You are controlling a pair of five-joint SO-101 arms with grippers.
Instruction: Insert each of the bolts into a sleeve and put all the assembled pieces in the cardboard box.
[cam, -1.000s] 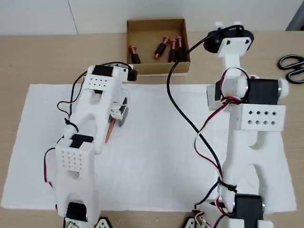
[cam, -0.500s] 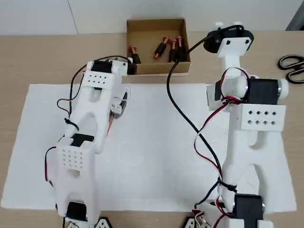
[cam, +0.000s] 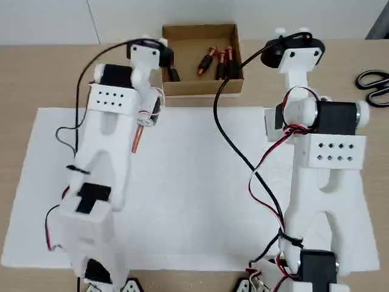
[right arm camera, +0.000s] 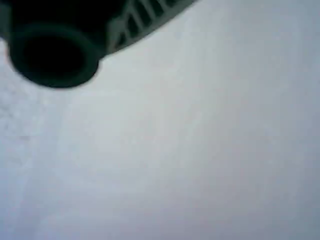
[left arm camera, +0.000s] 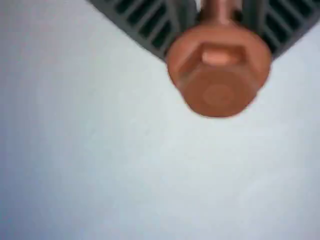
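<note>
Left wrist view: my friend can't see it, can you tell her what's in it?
A copper-coloured bolt with a six-sided head faces the camera, gripped between the dark ribbed fingers of the left pincer. Behind it lies a plain white sheet.

you are at a small robotics lab or maker's bench: the left arm (cam: 103, 170) and the right arm (cam: 322, 176) are white printed shells with bare black servos and loose red and black wires (cam: 265, 159), standing side by side at the near edge of a plain wooden table (cam: 36, 73). a white foam sheet (cam: 200, 201) is spread over it as a work mat. a small cardboard box (cam: 200, 88) and a pair of scissors (cam: 374, 85) rest on the bare wood, with a plain white wall (cam: 61, 18) behind.
</note>
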